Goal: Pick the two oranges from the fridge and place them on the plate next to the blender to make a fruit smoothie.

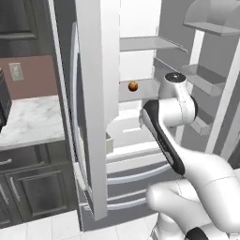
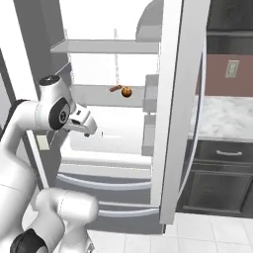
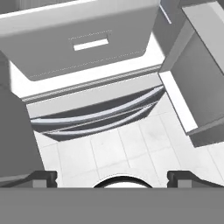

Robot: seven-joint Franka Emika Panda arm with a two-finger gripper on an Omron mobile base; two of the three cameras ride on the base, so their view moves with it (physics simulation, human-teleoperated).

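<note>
At the far left a marble counter (image 1: 28, 119) sits over dark cabinets (image 1: 33, 187), with a wall outlet (image 1: 16, 71) above it. To its right the fridge (image 1: 93, 117) stands with both doors swung open. One orange (image 1: 133, 86) lies on a grey middle shelf (image 1: 145, 89) inside; in the right base view it (image 2: 126, 92) has a small brownish item (image 2: 115, 89) just beside it on the left, too small to tell apart. The white arm reaches in front of the open compartment, below that shelf and apart from the orange. The gripper (image 3: 113, 177) points down toward the fridge's lower drawers (image 3: 87, 113) and the tiled floor (image 3: 131, 144). Its jaws are spread wide, with nothing between them. Right of the arm, the open door's shelves (image 1: 206, 79) hang bare.
</note>
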